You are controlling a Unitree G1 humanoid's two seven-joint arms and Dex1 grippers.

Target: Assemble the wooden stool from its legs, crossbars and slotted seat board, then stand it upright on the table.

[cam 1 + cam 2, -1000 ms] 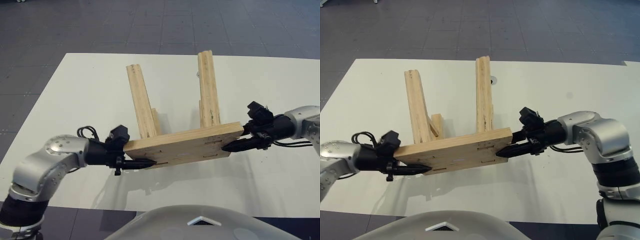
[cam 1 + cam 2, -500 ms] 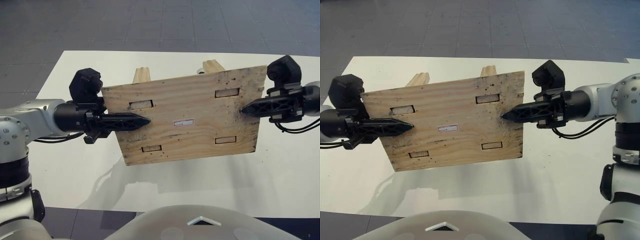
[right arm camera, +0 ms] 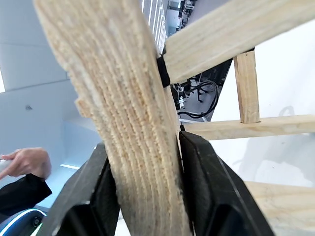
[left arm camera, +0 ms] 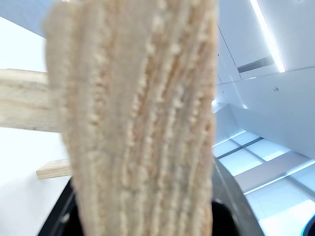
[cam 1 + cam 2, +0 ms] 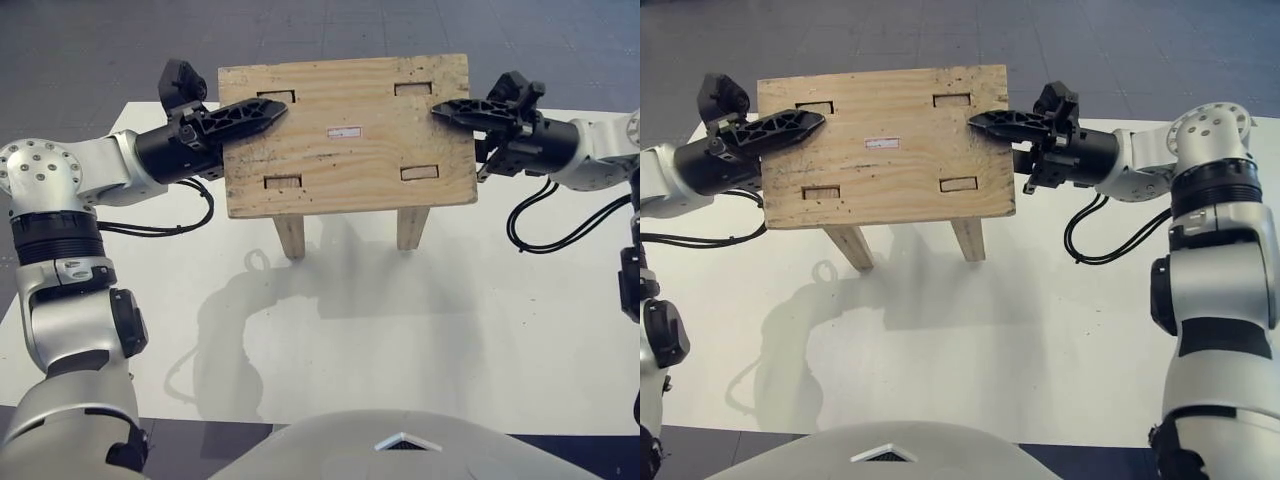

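Left eye view: you've got the seat board (image 5: pixel 345 135) tilted toward you above the table (image 5: pixel 400 340), with the left gripper (image 5: pixel 270 108) and right gripper (image 5: pixel 445 108) clamped on opposite edges.
Right eye view: legs (image 5: pixel 852 247) point down.
Left wrist view: board edge sits between the jaws.
Right wrist view: fingers (image 3: pixel 206 187) pinch the board, crossbars (image 3: pixel 246 128) beyond.

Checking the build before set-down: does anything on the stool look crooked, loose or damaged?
Nothing stands out. The seat board is tilted toward you, clamped at opposite edges by the left claw and right claw. Both visible legs point down at the table, with no cracks or gaps showing.
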